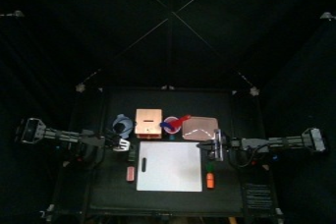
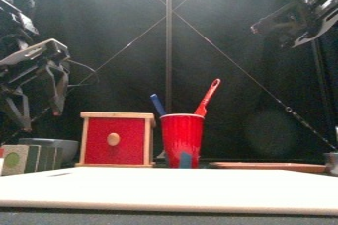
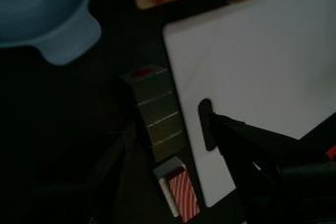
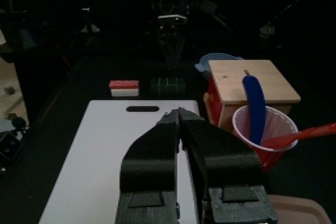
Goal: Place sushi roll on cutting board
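We judged the step to be the approach: the cutting board lay bare near the tabletop's middle, and the sushi roll lay beside its left edge. The left hand hovered over it, spread wide, empty. The right hand was closed, empty. Next: descend and clamp. No writing was legible.

Black curtains enclose a small black table, seemingly lit from above.
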`<state>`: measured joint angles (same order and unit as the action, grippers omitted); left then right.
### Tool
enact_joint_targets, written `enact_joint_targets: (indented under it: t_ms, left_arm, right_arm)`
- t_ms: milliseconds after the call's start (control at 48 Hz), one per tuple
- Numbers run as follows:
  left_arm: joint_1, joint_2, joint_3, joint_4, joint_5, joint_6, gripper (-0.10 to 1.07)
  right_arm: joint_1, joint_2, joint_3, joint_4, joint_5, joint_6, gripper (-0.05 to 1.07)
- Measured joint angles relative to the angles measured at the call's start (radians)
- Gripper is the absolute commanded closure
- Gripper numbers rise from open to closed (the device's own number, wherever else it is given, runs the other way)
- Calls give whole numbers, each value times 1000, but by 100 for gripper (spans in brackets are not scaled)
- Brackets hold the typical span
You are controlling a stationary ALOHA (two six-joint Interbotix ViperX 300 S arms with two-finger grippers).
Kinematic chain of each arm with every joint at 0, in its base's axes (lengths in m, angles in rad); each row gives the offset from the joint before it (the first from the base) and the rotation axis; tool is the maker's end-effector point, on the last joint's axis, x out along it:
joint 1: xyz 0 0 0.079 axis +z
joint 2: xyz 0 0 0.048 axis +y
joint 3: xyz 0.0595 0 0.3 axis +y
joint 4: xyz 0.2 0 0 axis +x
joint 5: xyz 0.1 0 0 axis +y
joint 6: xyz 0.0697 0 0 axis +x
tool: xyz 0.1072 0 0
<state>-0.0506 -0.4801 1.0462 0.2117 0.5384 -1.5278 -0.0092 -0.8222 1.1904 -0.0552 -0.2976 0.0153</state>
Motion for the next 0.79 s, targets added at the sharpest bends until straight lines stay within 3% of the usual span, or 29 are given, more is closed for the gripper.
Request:
enact_joint_targets:
  t_ms: [312, 667, 792]
  left_arm:
    - [-55, 184, -94, 75, 132, -121, 3]
    - [-81, 336, -170, 74, 130, -140, 4]
    - [-83, 388, -187, 60, 132, -140, 9]
  right_arm:
    - [0, 0, 0, 0, 0, 0, 102]
    - [0, 2, 0, 0, 2, 0, 102]
    - [0, 2, 2, -2, 2, 0, 102]
